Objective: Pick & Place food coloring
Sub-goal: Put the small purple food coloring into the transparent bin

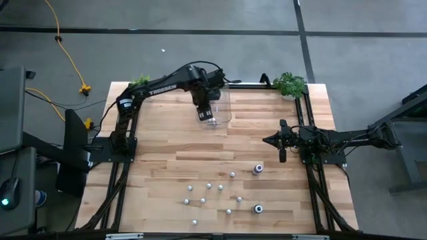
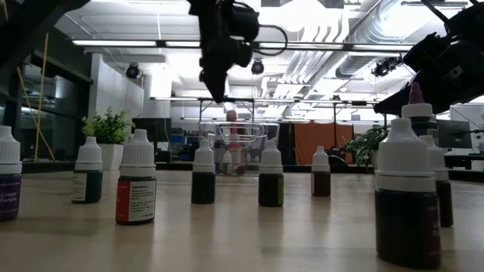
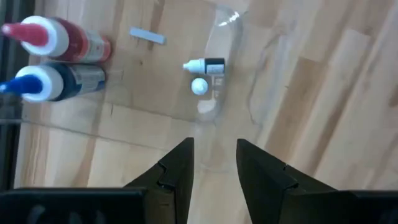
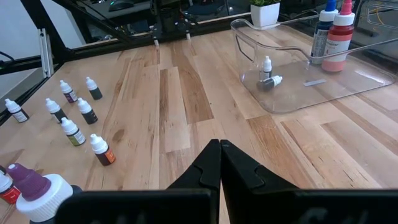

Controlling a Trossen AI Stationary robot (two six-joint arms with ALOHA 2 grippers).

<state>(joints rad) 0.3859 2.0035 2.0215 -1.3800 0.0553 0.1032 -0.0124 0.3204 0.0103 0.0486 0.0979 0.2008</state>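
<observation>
1. Two potted plants (image 1: 289,84) stood at the far edge of the wooden surface (image 1: 167,167), beyond the left claw (image 1: 207,117); nothing lay between that claw and the clear plastic bin (image 1: 223,107) beneath it.
2. The left claw hung over the bin's near end, its fingers (image 3: 177,171) parted and empty.
3. Directly below it inside the bin sat two tiny food coloring bottles (image 3: 204,71), one upright, one on its side, touching.
4. Farther in stood two larger bottles (image 4: 333,31), red and blue.
5. The remaining small bottles (image 1: 213,197) were scattered well apart from the left claw, nearer the right claw (image 1: 280,141), whose fingers were pressed together, holding nothing.
</observation>
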